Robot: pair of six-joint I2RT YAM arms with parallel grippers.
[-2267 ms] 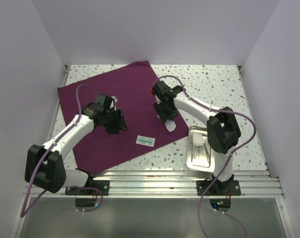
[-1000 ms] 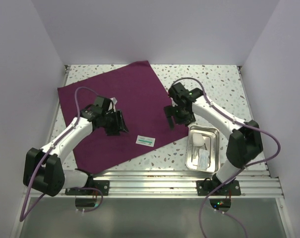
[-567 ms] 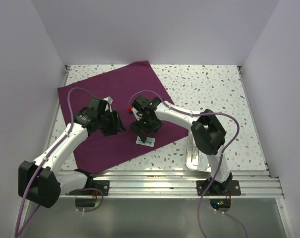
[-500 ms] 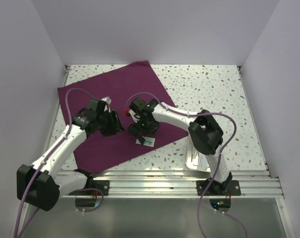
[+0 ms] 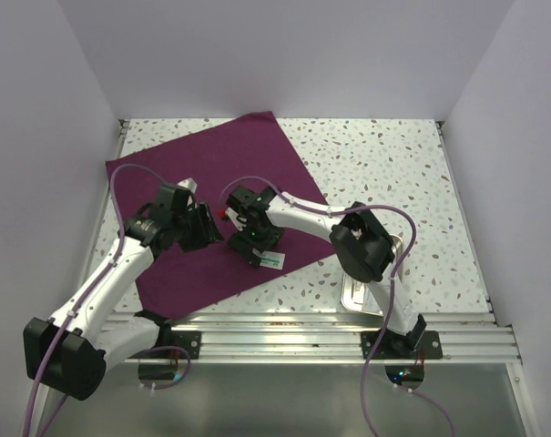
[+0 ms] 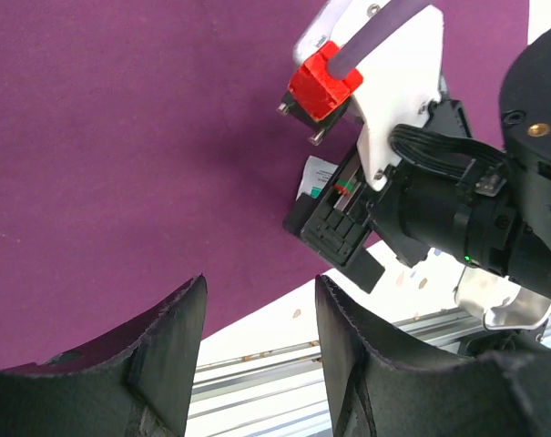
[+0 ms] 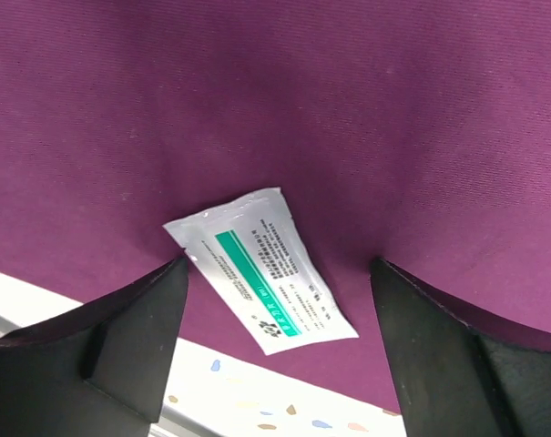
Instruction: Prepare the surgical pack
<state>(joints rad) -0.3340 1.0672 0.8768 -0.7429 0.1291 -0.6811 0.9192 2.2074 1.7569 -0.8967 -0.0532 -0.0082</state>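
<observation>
The dark purple cloth lies flat on the table's left half. A small white packet with a green stripe lies near the cloth's near edge; it shows clearly in the right wrist view. My right gripper is open, just above the packet, its fingers on either side of it. My left gripper is open and empty above the cloth, left of the right gripper; its view shows the right gripper and the packet. The steel tray is mostly hidden behind the right arm.
The right arm reaches from its base across the tray to the cloth. The speckled table extends to the right of the cloth. A metal rail runs along the near edge. White walls enclose the table on three sides.
My right gripper swung from the tray side leftward across the cloth and came down over the packet. My left gripper shifted slightly left and stayed open.
</observation>
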